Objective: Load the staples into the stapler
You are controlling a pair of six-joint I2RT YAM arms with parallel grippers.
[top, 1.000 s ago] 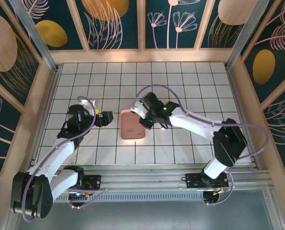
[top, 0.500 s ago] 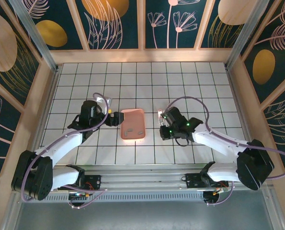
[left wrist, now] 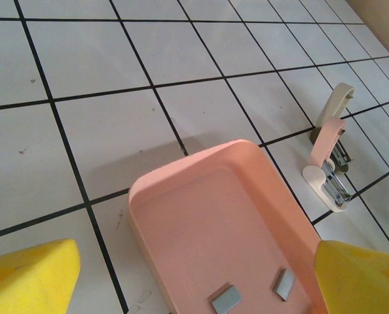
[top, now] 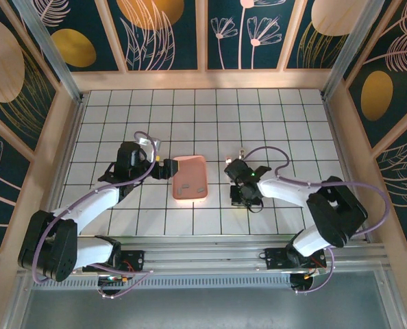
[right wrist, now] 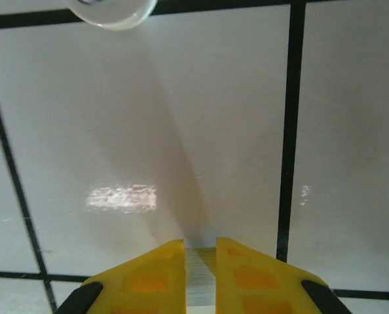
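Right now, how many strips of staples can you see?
4. Three staple strips lie in the pink tray, two of them close together; a fourth is pinched between the right fingers. More may be hidden.

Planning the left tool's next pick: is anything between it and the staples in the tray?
Nothing visible does. The open left tool sits at the pink tray's edge, and three staples lie uncovered on its floor, two of them close together.

tray point(left wrist: 201, 216): matt plastic | staples point(left wrist: 226, 299): grey metal | table point(left wrist: 116, 131): smooth, glossy
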